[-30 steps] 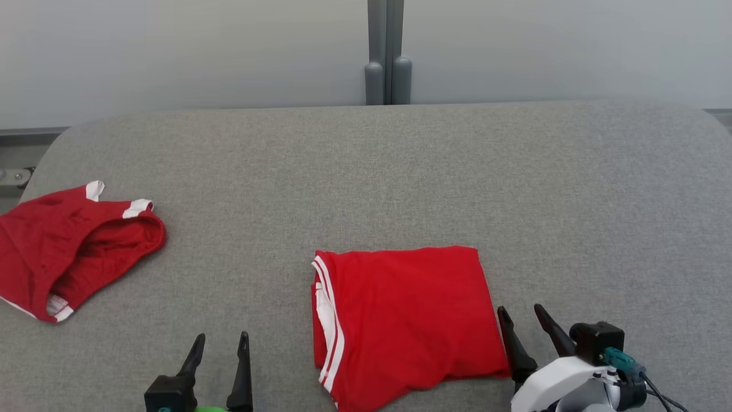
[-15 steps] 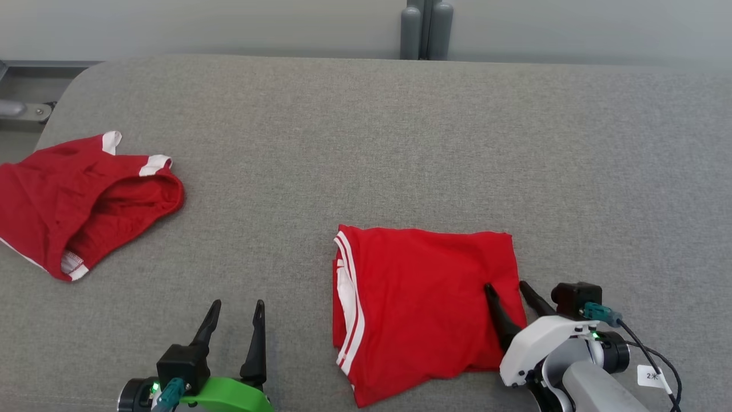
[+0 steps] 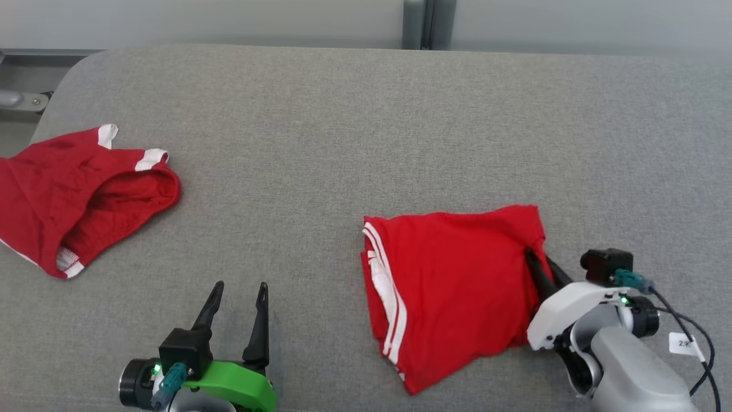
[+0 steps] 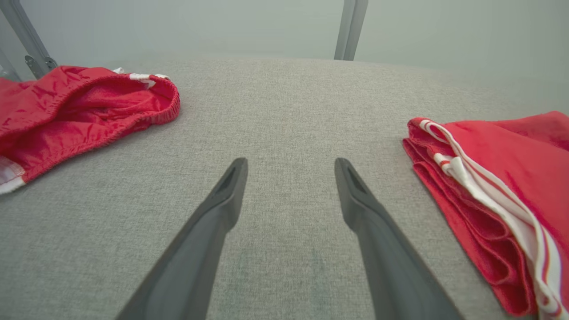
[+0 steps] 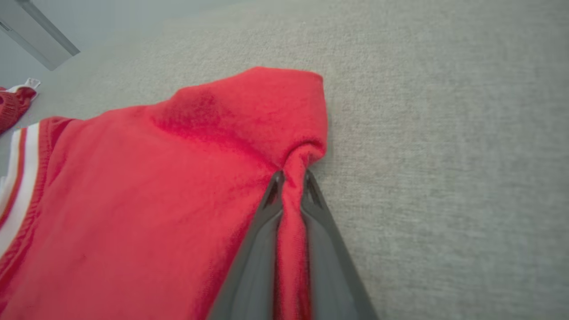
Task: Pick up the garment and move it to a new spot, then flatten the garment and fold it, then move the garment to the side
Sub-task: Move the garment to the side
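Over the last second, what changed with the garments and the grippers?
The right gripper moved in from beside the folded garment and closed on its right edge, pinching up a ridge of cloth. It then dragged the garment toward the robot's right, skewing it. The head camera also shifted. The left gripper stayed open over the table, and the crumpled garment at the left lay unchanged.

A folded red garment [image 3: 452, 286] with white stripes along its left edge lies on the grey table [image 3: 343, 143], near the front, right of centre and slightly askew. Its far right corner is bunched up into a raised pucker.
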### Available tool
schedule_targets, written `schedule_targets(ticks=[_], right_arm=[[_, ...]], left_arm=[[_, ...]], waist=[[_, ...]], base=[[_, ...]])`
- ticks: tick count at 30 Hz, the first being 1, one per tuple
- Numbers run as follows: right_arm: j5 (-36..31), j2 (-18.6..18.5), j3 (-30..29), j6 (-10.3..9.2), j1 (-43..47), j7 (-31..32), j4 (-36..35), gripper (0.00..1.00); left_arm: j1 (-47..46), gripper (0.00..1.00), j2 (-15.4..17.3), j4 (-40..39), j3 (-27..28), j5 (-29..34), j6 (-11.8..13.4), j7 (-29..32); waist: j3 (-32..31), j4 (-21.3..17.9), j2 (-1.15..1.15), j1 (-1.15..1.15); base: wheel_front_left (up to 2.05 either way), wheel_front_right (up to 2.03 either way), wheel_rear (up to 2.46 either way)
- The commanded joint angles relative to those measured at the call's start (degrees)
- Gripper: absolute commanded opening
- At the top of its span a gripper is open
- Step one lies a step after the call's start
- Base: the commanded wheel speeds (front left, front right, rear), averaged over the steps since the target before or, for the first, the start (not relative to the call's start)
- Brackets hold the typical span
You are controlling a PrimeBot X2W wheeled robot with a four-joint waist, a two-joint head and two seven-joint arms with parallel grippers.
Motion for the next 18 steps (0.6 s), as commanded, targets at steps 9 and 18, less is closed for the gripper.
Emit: schedule_targets(ticks=[9, 18], right_arm=[[-5.1, -4.5, -7.1, -0.16, -7.5, -0.5, 0.1, 0.0], [-7.7, -3.2, -11.9, -0.16, -6.3, -0.5, -0.6, 0.0]], left_arm=[[-4.8, 1.0, 0.2, -1.4, -2.3, 1.2, -1.0, 0.0], [-5.7, 1.0, 0.2, -2.0, -3.6, 2.2, -1.2, 0.0]], waist=[[3.2, -4.3, 0.0, 0.0], [3.1, -14.2, 0.0, 0.0]], base=[[0.0, 0.0, 0.0], [0.0, 0.0, 0.0]])
